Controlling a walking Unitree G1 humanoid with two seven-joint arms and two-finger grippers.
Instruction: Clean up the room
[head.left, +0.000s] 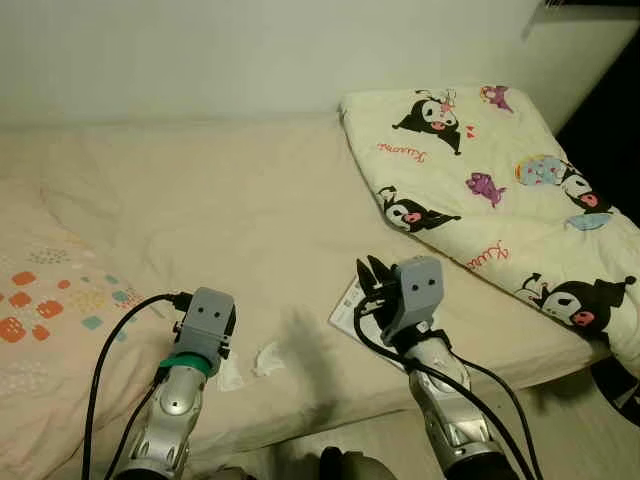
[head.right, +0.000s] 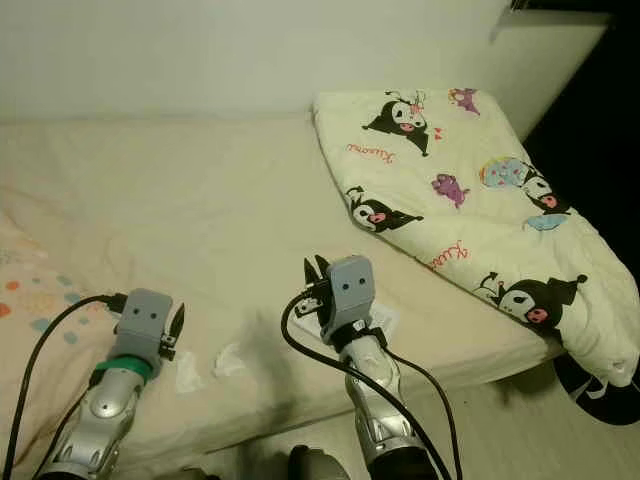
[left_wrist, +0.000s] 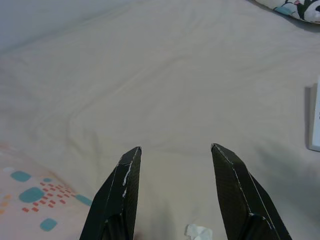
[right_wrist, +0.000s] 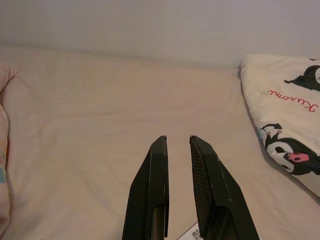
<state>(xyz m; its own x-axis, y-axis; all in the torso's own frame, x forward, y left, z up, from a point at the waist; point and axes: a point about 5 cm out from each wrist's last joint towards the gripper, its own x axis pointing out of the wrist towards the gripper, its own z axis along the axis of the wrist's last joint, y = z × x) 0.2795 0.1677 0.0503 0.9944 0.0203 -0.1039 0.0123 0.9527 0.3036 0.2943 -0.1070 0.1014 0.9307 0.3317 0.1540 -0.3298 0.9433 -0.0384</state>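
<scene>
Two crumpled white tissues (head.left: 267, 357) lie on the cream bed sheet (head.left: 220, 200) near its front edge. A flat white paper (head.left: 347, 306) rests on the sheet to their right. My left gripper (left_wrist: 175, 150) is open and hovers low over the sheet just behind the tissues, one of which (left_wrist: 199, 232) peeks out between its fingers. My right gripper (head.left: 372, 272) hangs over the white paper, its fingers (right_wrist: 159, 165) close together with a narrow gap and nothing between them.
A folded cartoon-print blanket (head.left: 500, 170) covers the bed's right end and hangs over its corner. A quilt (head.left: 45, 300) with coloured dots lies at the left. The wall (head.left: 250, 50) runs behind the bed. A dark object (head.left: 622, 388) sits on the floor at the right.
</scene>
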